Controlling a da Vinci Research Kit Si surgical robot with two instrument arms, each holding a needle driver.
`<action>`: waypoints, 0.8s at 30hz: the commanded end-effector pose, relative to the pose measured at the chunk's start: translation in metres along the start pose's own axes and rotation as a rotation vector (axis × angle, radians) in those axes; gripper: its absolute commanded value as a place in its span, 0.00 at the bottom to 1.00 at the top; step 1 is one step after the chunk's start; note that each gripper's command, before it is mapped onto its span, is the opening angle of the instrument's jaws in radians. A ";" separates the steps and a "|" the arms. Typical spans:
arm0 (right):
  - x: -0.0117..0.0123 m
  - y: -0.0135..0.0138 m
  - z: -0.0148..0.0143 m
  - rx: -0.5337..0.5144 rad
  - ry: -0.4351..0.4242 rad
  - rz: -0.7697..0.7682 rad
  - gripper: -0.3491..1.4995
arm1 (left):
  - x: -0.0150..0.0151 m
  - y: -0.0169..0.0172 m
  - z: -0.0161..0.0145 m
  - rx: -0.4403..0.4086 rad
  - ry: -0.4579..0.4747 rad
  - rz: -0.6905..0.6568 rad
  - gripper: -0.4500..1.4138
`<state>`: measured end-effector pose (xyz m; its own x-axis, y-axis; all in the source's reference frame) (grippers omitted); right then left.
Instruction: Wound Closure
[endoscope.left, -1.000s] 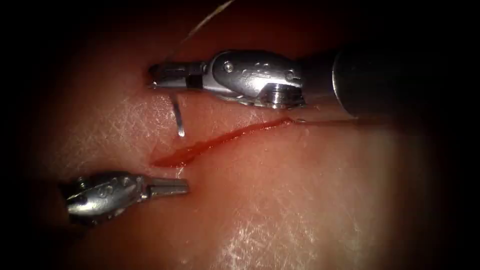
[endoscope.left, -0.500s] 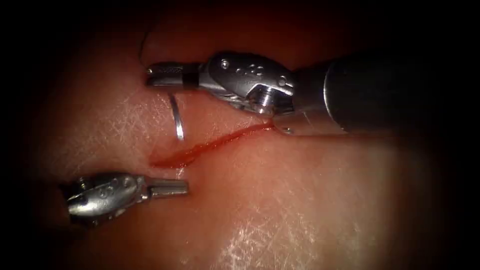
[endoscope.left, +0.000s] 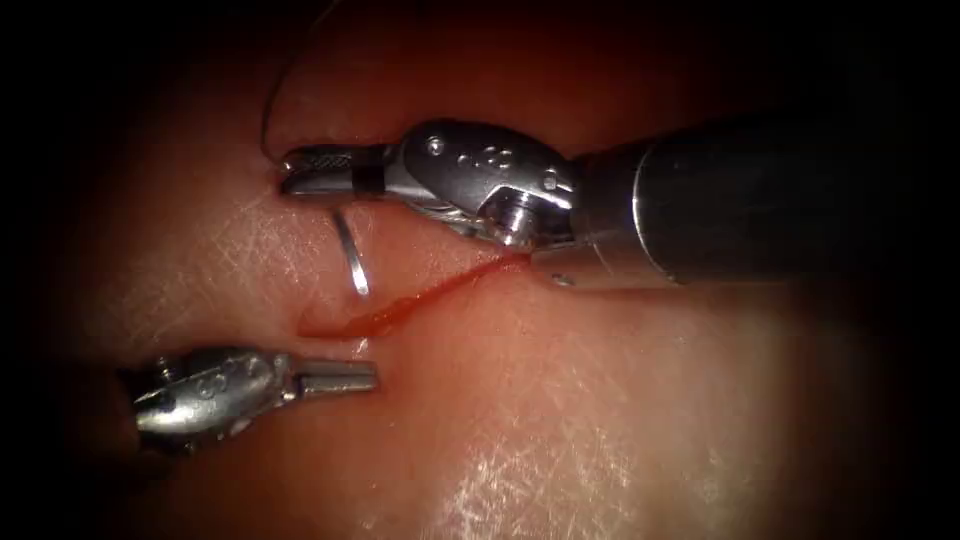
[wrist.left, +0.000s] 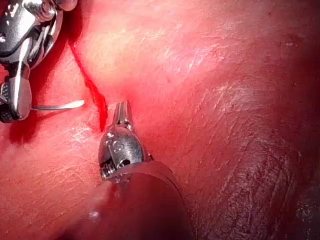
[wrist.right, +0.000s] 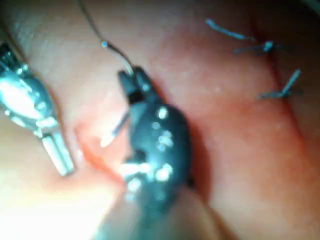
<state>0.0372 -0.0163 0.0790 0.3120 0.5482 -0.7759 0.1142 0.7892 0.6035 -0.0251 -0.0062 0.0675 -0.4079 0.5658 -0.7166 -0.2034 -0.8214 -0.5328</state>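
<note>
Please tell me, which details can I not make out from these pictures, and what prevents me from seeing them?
- Needle tip: in the endoscope view it ends close to the cut; whether it touches the tissue cannot be told.
- Needle's held end: covered by the right claw.
- Thread: runs up into the dark edge, so its far end is lost.
- Stitches: blurred in the right wrist view; knots unreadable.
- Left claw: looks closed on nothing; its underside is hidden.

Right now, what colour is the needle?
Shiny silver needle, held by the right hand; clearest in the endoscope view.
</note>
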 end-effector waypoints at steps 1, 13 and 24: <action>-0.0003 0.0000 0.0007 0.001 0.002 0.015 0.00 | -0.0005 0.0001 0.0008 -0.002 0.001 -0.001 0.22; -0.0012 -0.0008 0.0007 0.027 -0.006 0.113 0.00 | -0.0006 0.0001 0.0007 -0.004 0.000 -0.001 0.22; -0.0018 -0.0016 0.0010 0.049 -0.029 0.194 0.00 | -0.0006 0.0000 0.0006 -0.005 0.000 0.000 0.22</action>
<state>0.0367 -0.0185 0.0791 0.3602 0.6848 -0.6335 0.0912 0.6499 0.7545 -0.0249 -0.0062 0.0675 -0.4082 0.5650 -0.7170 -0.2011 -0.8218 -0.5331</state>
